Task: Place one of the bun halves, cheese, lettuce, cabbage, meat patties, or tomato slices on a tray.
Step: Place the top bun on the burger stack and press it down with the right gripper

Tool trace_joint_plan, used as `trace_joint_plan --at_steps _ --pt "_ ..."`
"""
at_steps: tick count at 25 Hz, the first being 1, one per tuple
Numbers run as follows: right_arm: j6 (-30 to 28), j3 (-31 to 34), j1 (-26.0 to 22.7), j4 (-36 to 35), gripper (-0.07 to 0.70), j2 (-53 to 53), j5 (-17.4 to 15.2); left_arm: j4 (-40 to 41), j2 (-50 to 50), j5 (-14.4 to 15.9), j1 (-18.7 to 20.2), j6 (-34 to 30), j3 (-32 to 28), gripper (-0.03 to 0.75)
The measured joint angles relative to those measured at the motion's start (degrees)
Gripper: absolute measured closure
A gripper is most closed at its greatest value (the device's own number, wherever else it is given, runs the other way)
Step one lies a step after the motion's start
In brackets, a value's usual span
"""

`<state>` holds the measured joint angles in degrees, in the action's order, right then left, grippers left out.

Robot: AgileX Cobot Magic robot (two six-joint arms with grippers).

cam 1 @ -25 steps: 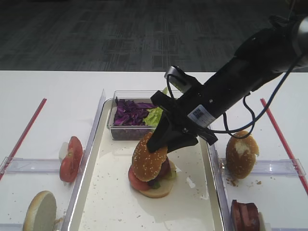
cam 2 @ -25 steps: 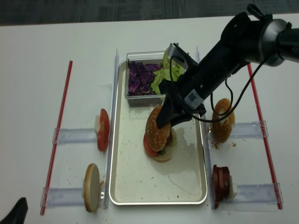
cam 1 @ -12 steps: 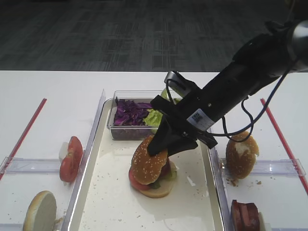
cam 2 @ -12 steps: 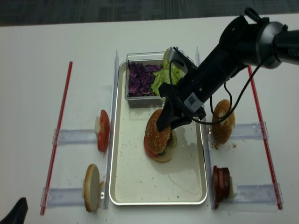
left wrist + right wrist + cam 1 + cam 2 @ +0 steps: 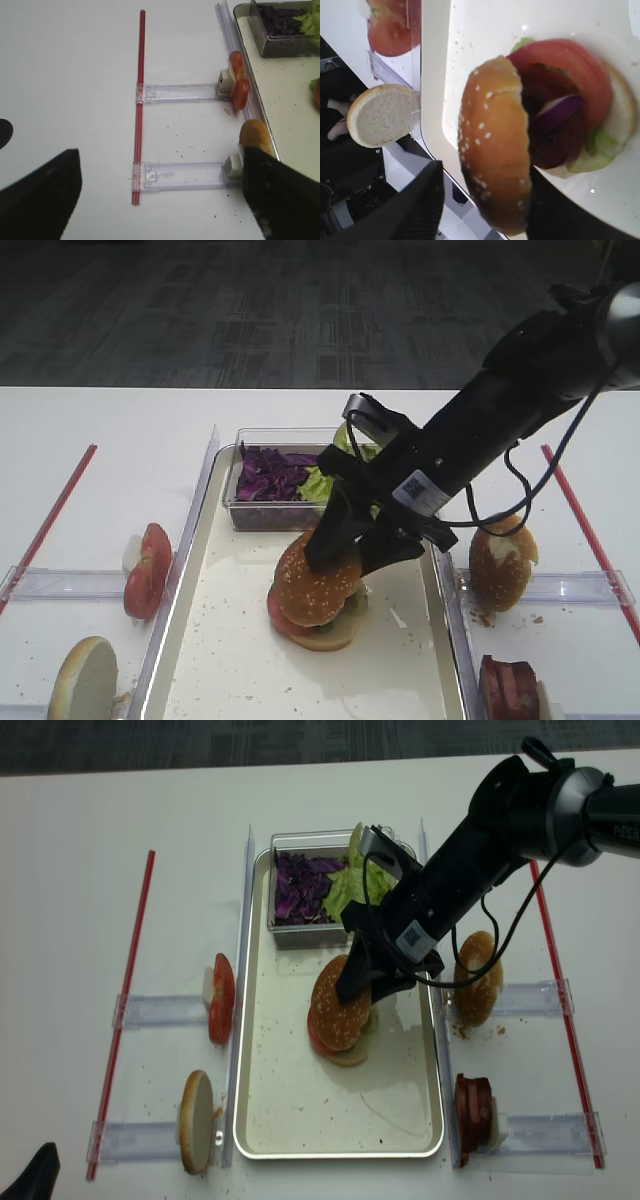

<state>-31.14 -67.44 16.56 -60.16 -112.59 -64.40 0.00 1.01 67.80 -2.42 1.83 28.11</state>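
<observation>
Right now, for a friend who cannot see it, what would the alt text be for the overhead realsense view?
A black robot arm reaches in from the right, its right gripper at a sesame bun top on a stacked burger in a long tray. A clear tub behind holds purple cabbage and lettuce; tomato slices and other buns sit in holders on the white table.

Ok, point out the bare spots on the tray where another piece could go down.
The tray is bare along its left strip, between the rim and the burger stack, and across the near end below the stack. It is crowded at the far end, where the clear tub sits, and around the stack, where the right hand hangs over the bun top.
</observation>
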Motion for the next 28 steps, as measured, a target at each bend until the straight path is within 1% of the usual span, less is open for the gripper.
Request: trace_joint_plan --at_steps 2,5,8,14,21,28 --pt "0.0 0.0 0.0 0.4 0.216 0.0 -0.2 0.0 0.0 0.0 0.0 0.0 0.0 0.118" --pt "0.0 0.0 0.0 1.2 0.117 0.0 -0.7 0.0 0.0 0.0 0.0 0.0 0.0 0.118" --pt "0.0 0.0 0.0 2.2 0.072 0.0 -1.0 0.0 0.0 0.0 0.0 0.0 0.0 0.118" --pt "0.5 0.0 0.0 4.0 0.059 0.0 -1.1 0.0 0.0 0.0 0.0 0.0 0.0 0.118" --pt "1.1 0.0 0.0 4.2 0.059 0.0 -1.1 0.0 0.0 0.0 0.0 0.0 0.0 0.118" --pt "1.2 0.0 -0.1 4.3 0.059 0.1 -0.1 0.0 0.0 0.0 0.0 0.0 0.0 0.118"
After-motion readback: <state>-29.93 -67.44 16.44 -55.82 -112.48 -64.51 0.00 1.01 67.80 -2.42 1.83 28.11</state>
